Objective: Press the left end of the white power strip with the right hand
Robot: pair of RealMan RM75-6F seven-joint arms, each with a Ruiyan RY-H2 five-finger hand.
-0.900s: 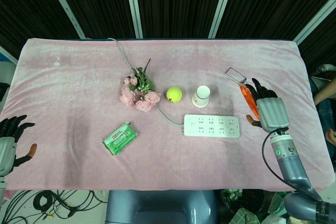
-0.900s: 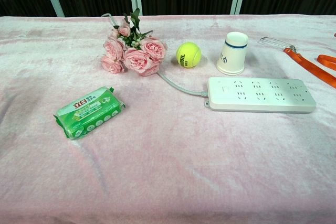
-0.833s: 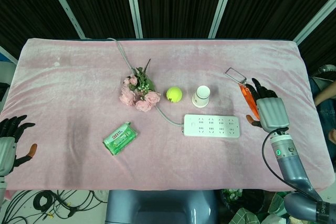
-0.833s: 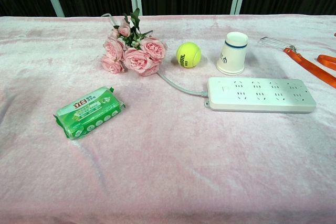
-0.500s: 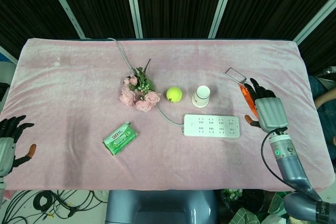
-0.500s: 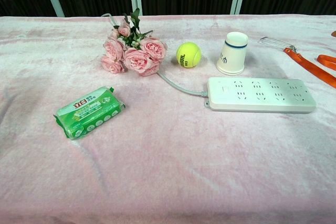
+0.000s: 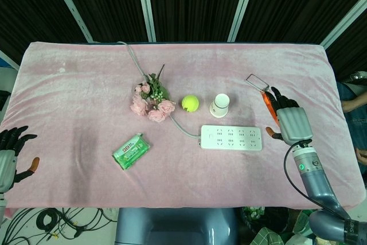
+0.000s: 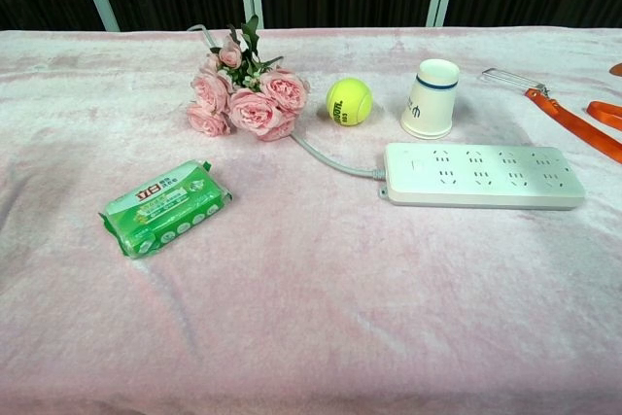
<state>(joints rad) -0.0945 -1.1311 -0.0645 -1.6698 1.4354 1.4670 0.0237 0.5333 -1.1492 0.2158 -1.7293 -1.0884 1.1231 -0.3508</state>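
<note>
Pink cloth (image 7: 74, 84) covers the table, with dark slatted panels behind it. Nearest the robot, the left hand (image 7: 10, 156) sits at the near left edge of the cloth, fingers spread, holding nothing. The right hand (image 7: 289, 121) hovers at the near right, back of the hand up, fingers extended and apart, empty; it is just right of the strip's right end and apart from it. A green packet (image 8: 166, 206) lies at front left, tilted. The strip (image 8: 484, 175) lies flat, lengthwise left to right, right of centre; its left end, where the grey cable (image 8: 330, 159) enters, is untouched. The cable runs back past the roses (image 8: 243, 99) toward the far edge. Just behind the strip stand a tennis ball (image 8: 348, 101) and a white cup (image 8: 431, 98) with a blue band. An orange-strapped tool (image 8: 554, 112) lies at far right, partly under the right hand in the head view.
</note>
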